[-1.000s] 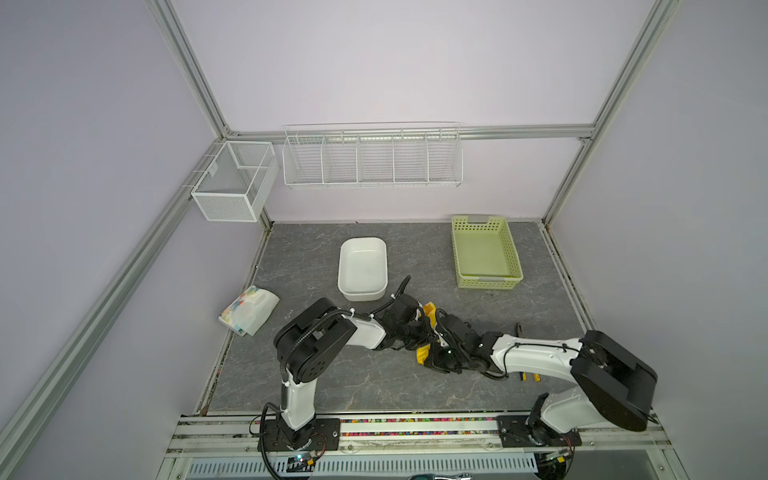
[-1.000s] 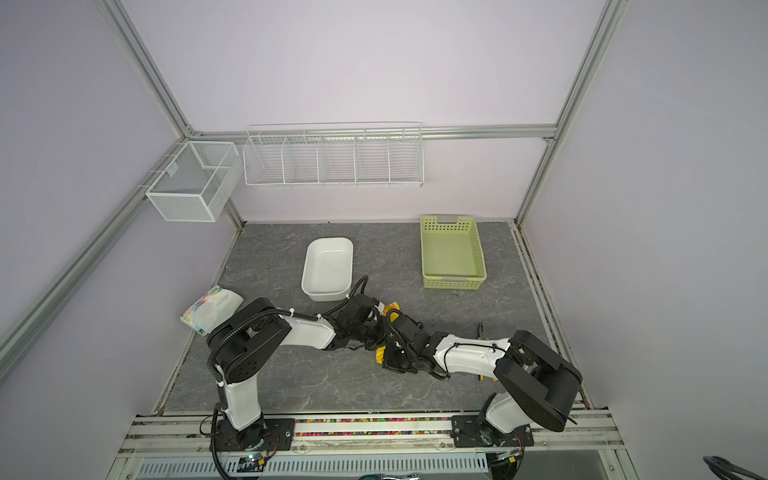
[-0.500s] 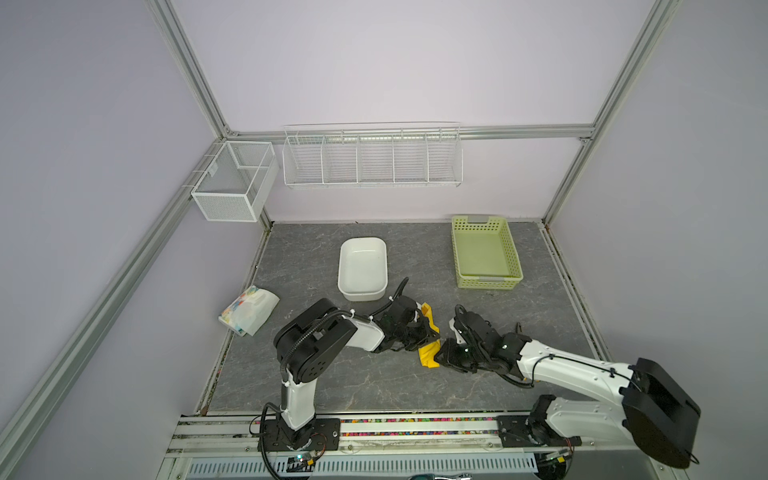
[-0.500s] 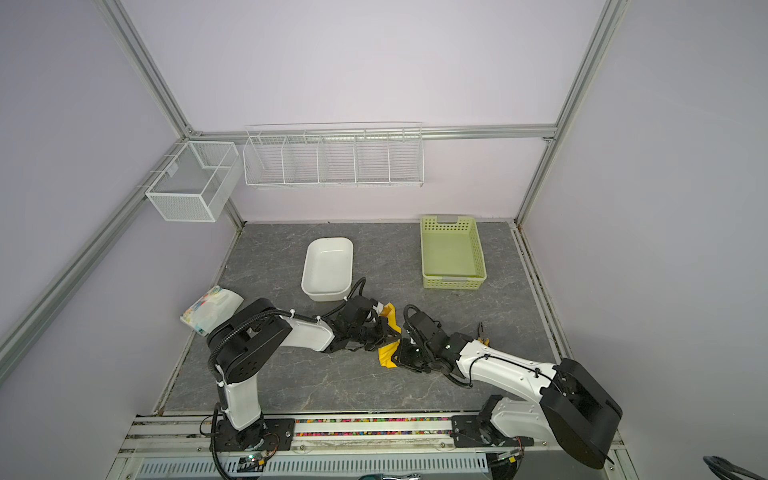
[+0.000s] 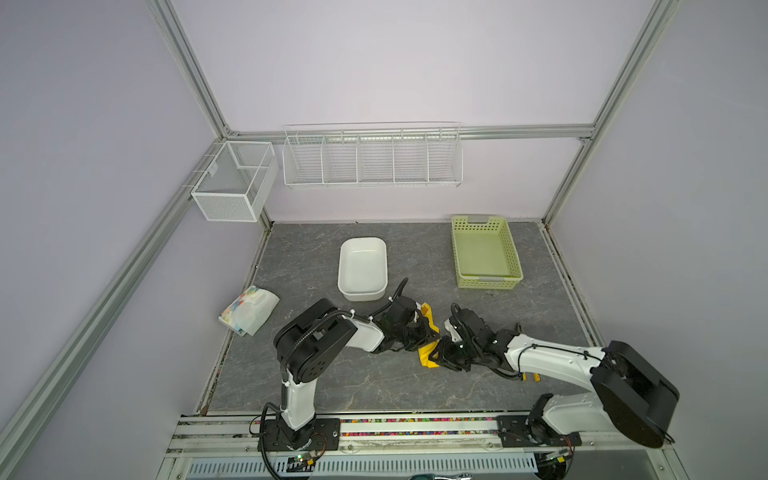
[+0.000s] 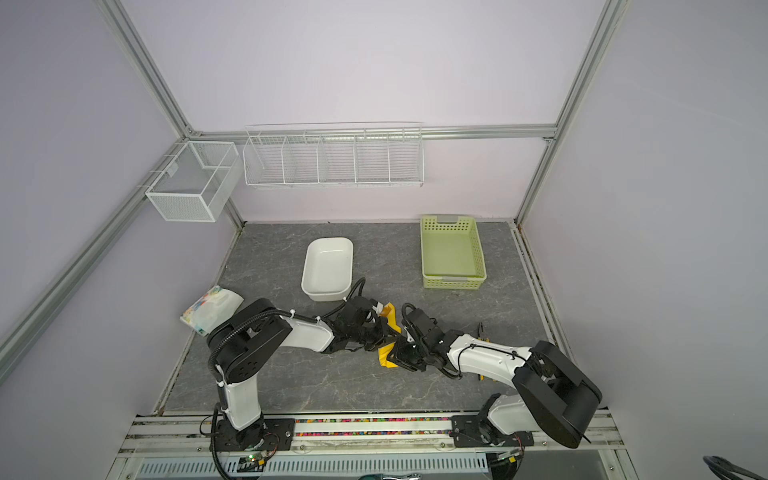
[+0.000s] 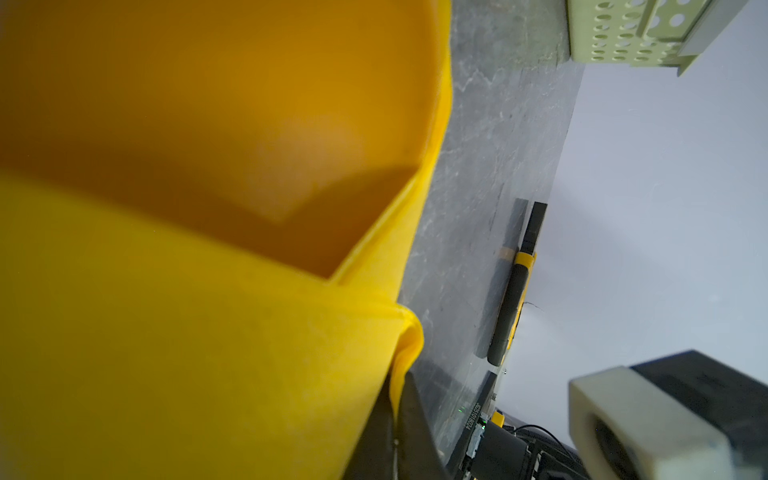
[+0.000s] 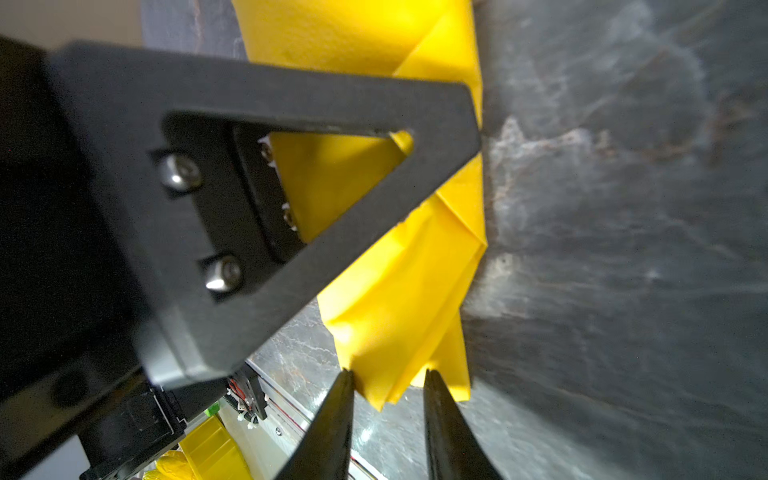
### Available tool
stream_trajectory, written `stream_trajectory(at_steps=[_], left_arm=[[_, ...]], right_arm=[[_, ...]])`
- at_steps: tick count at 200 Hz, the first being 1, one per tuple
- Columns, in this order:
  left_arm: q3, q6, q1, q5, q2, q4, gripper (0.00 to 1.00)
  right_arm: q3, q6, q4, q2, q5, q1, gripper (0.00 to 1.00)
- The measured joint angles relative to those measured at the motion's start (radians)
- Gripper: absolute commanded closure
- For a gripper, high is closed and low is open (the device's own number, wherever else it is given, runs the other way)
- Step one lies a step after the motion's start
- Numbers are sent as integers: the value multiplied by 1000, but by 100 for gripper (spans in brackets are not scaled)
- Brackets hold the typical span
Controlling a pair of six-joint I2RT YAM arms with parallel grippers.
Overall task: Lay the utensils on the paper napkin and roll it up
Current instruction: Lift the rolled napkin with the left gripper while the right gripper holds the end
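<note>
Rolled paper napkin (image 5: 427,360), long axis running from far side toward front rail (image 5: 415,427), left gripper (image 7: 397,399) clamped on its fold, right gripper (image 8: 388,376) narrowly parted astride near end

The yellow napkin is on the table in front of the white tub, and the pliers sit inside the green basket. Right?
No. The green basket is empty; the pliers lie on the table, as the left wrist view shows. The yellow napkin is indeed in front of the white tub.

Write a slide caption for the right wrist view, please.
The right gripper straddles one end of the rolled yellow napkin lying on the grey table.
</note>
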Motion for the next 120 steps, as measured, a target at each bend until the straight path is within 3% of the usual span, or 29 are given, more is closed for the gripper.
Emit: stream_trajectory(at_steps=[45, 120], left_arm=[[-3, -2, 0, 0, 0, 5, 100], [-11, -1, 0, 9, 14, 46, 100]], right_arm=[[2, -4, 3, 7, 0, -6, 93], [13, -21, -85, -15, 27, -10, 94]])
